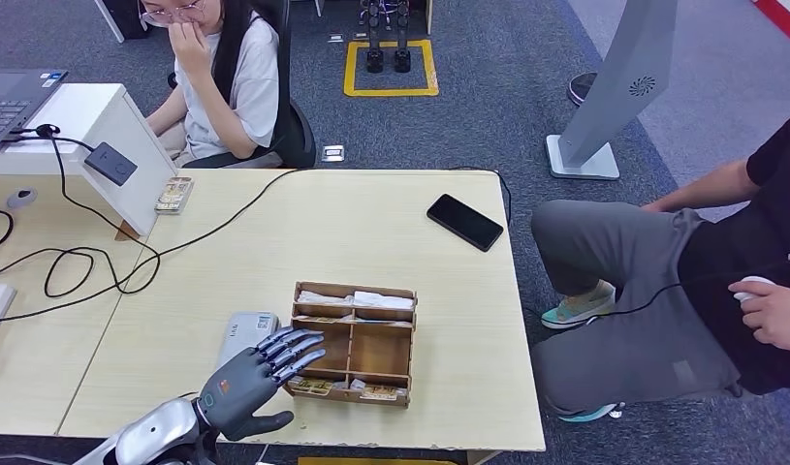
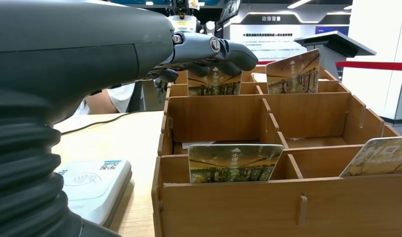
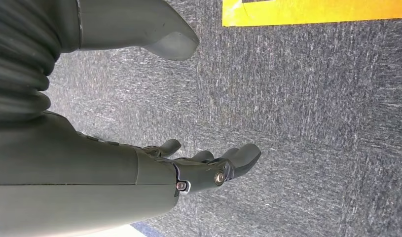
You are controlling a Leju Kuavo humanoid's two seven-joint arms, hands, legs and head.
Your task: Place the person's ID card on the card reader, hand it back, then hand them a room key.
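My left hand [image 1: 255, 380] hovers at the table's near edge, fingers stretched out and apart with nothing in them. Its fingertips [image 1: 303, 347] reach over the left side of a wooden compartment box [image 1: 371, 341]. The white card reader [image 1: 245, 327] lies just left of the box, partly under the hand. In the left wrist view the fingers [image 2: 213, 49] hang above the box [image 2: 268, 197], where room key cards [image 2: 232, 163] stand upright in several compartments. The card reader [image 2: 92, 185] lies beside it. My right hand [image 3: 208, 170] hangs over grey carpet, loosely curved and holding nothing.
A black phone [image 1: 465, 222] lies at the table's far right. A person in grey trousers [image 1: 652, 281] sits right of the table; another person [image 1: 231, 77] sits behind it. Black cables [image 1: 90, 262], a white stand [image 1: 110, 145] and a laptop [image 1: 13, 102] occupy the left.
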